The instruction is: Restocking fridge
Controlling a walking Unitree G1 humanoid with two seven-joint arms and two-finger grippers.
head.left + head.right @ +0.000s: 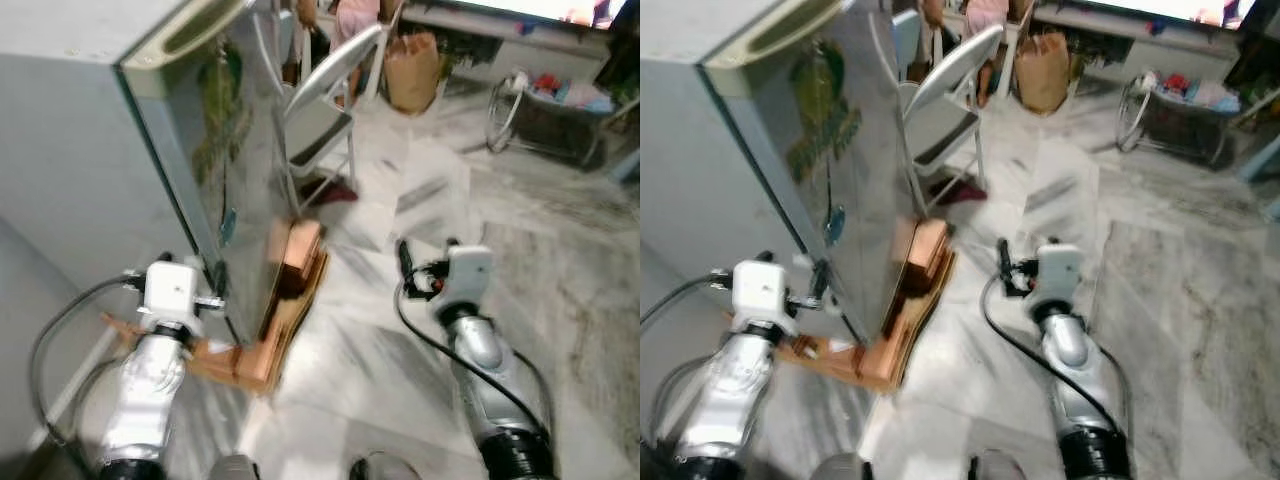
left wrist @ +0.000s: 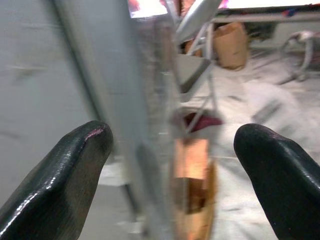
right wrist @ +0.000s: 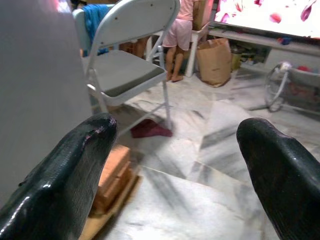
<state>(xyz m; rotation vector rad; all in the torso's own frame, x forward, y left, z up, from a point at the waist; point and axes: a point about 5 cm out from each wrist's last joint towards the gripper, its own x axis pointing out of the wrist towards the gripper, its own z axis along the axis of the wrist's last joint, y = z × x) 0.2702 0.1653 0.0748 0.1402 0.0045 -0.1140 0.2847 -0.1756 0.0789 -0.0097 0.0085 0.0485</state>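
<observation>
The grey fridge stands at my left with its door shut, and its glossy door face mirrors the room. My left gripper is open and holds nothing, its fingers straddling the fridge's front corner edge a short way off. My right gripper is also open and holds nothing, held out over the marble floor to the right of the fridge. Both silver arms reach forward, the left arm beside the fridge corner and the right arm out over the floor.
Brown cardboard and blocks lie on the floor at the fridge's foot. A grey folding chair stands just beyond the fridge. Further back are a paper bag, a person's legs and a wire rack.
</observation>
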